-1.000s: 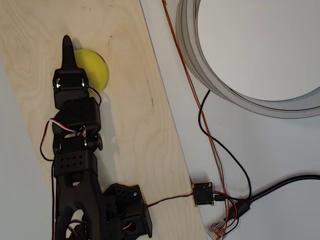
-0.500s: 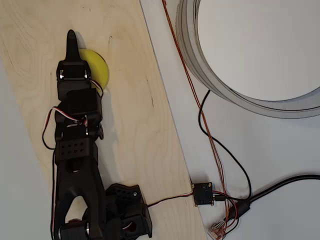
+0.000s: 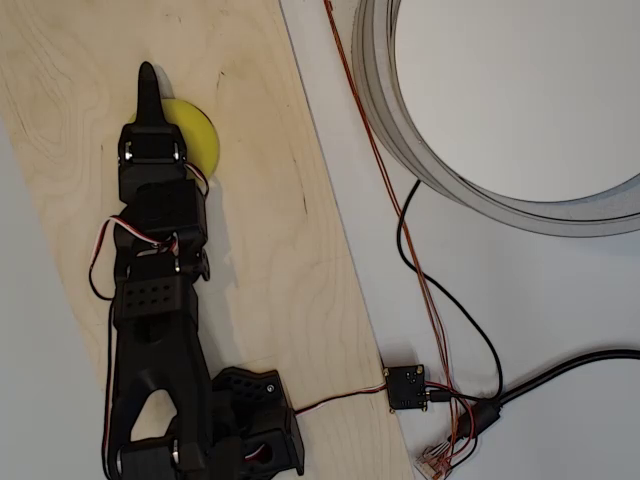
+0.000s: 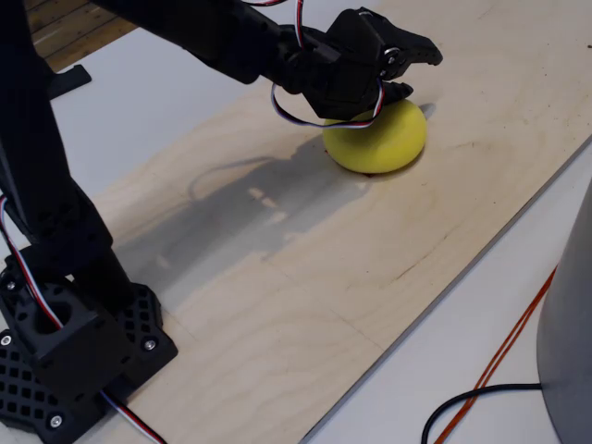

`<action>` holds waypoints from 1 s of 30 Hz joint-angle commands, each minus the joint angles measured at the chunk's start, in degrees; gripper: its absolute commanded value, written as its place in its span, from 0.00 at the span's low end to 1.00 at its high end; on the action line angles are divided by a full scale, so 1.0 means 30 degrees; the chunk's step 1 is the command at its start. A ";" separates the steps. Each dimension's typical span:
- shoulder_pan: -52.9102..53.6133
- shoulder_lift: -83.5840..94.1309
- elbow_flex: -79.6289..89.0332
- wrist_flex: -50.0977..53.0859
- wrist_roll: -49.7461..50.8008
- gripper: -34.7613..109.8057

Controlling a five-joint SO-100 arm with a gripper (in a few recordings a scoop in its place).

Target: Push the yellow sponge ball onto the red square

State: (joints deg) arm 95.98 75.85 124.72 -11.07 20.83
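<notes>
Black gripper sits over the yellow sponge ball on the plywood board, all places given relative to the ball. In the overhead view the ball pokes out to the right of the gripper and wrist, its left part hidden under the arm, only a yellow crescent showing; the pointed finger tip extends past the ball's top-left edge toward the top of the picture. In the fixed view the gripper hangs over the ball, covering its upper left side, with the fingers reaching across the top of the ball and the tips at its upper right edge. Looks like contact with the ball's top, but cannot tell for sure. Fingers appear part open with a gap between them, nothing held between; the ball is under them, not clamped. Ball rests on the board, which carries the arm's shadow to the ball's left in the fixed view. Arm base stands on the board well apart from the ball, at lower left in the fixed view. Off the board, well to the right of the ball in the overhead view, lies a big grey ring and a red wire and black cable running down to a small black box.
</notes>
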 commanded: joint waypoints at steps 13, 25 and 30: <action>-0.0381 0.2783 -0.0762 -0.0117 -0.2080 0.36; -0.2402 0.8145 -0.0352 -0.4189 -0.7295 0.36; -0.2314 0.8730 -0.0205 -0.4219 -0.7148 0.36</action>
State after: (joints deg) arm 88.59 98.35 124.28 -21.88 -0.35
